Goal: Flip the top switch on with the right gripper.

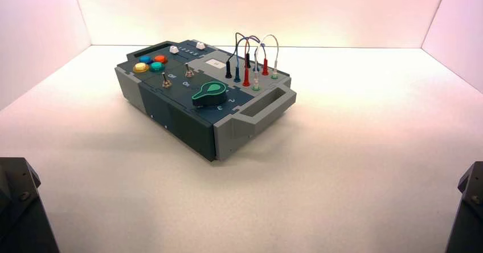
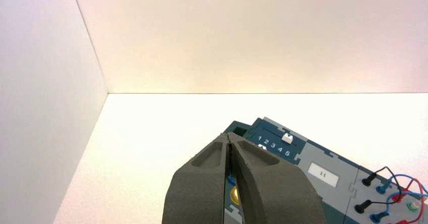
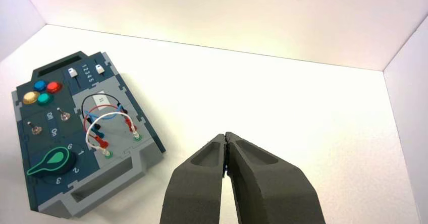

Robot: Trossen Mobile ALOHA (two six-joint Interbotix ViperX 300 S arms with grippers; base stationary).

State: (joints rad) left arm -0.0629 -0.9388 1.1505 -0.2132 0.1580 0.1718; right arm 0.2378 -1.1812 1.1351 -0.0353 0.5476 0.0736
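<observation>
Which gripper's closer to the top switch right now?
Left. The left gripper is parked in front of the top switch and to its left; the right gripper is parked farther off, well to the switch's right.

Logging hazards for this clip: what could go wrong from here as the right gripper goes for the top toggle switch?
The right gripper hangs off to the box's right, so its likely path may cross the looped jumper wires and snag one. The top toggle switch has an identical toggle switch close by, which could be flipped by mistake. The left gripper waits in front of the box, off to its left.
</observation>
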